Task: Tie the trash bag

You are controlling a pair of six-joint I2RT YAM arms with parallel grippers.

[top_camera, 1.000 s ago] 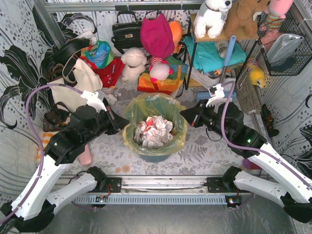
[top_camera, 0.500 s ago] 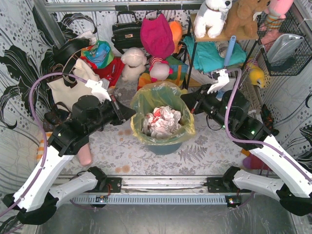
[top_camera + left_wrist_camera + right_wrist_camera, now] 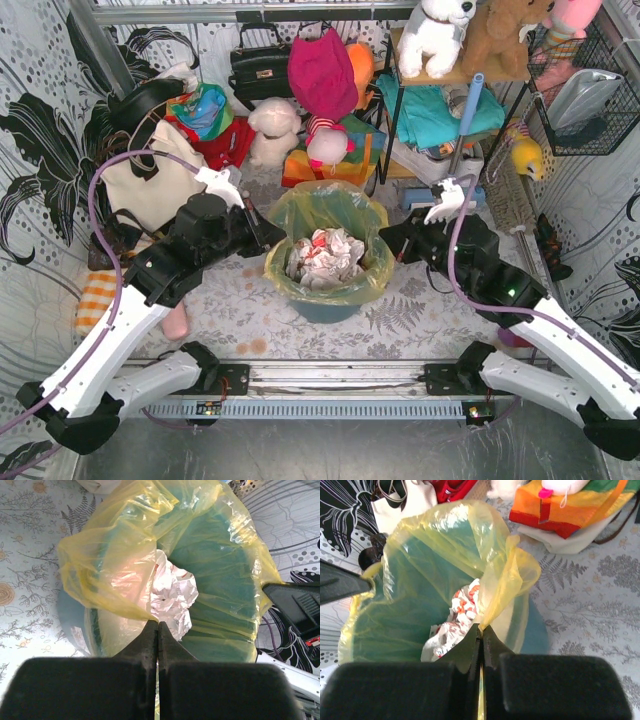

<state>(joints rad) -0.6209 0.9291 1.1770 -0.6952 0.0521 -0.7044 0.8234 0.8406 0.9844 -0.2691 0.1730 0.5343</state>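
Trash bag (image 3: 322,205) rim is pinched at opposite sides: the left end effector (image 3: 158,626) has its jaws pressed together on a fold of the yellow film, and the right end effector (image 3: 481,630) is likewise clamped on a gathered strip of it. Outward from those two grips the bag lines the teal bin (image 3: 325,308) on the table (image 3: 420,300), its mouth gaping wide over crumpled paper (image 3: 322,255). Only the grasping looks done; the edges have yet to be drawn together, crossed and knotted.
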